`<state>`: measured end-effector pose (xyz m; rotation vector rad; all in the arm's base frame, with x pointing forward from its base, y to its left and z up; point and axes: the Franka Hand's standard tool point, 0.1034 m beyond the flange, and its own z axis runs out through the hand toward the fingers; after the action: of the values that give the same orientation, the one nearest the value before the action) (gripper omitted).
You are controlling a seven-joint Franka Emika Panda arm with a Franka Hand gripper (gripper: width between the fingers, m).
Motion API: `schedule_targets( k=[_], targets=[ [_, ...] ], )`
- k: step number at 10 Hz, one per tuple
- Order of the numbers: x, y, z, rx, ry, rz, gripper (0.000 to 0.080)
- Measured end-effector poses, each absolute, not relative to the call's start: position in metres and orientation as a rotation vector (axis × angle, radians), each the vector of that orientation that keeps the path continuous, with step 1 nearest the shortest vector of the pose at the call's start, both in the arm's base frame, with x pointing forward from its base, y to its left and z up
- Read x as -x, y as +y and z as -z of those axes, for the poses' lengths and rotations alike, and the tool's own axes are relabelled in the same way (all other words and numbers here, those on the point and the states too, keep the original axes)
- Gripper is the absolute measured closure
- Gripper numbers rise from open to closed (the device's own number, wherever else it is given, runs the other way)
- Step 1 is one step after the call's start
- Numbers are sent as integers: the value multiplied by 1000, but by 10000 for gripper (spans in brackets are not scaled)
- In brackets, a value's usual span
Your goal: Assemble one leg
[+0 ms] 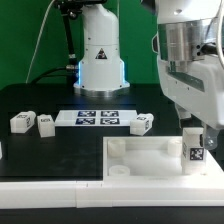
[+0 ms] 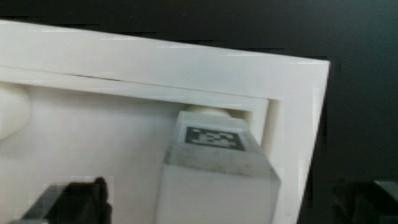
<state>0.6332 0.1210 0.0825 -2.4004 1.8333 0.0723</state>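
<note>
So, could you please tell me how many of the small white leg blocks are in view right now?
4. Two legs lie by the marker board's end on the exterior view's left, one by its right end, and one stands in the tray corner under the gripper.

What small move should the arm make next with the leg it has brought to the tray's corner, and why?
Probably turn the open pincer back around the leg, to grip it afresh and turn it further in. It stands upright at the corner of the tray-like piece on the exterior view's right, and the wrist view shows it tucked into that corner. The pincer is open and not gripping it.
</note>
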Motion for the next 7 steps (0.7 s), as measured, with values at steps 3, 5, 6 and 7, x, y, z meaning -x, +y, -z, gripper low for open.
schedule_targets(
  k=[3,5,6,7],
  targets=[
    [-632,123,-82,2668,1418,-54,151],
    [-632,123,-83,2894,1016,-14,151],
    [-632,124,-82,2958,861,-2,151],
    [-632,122,-81,3011,661,3,151]
  ],
)
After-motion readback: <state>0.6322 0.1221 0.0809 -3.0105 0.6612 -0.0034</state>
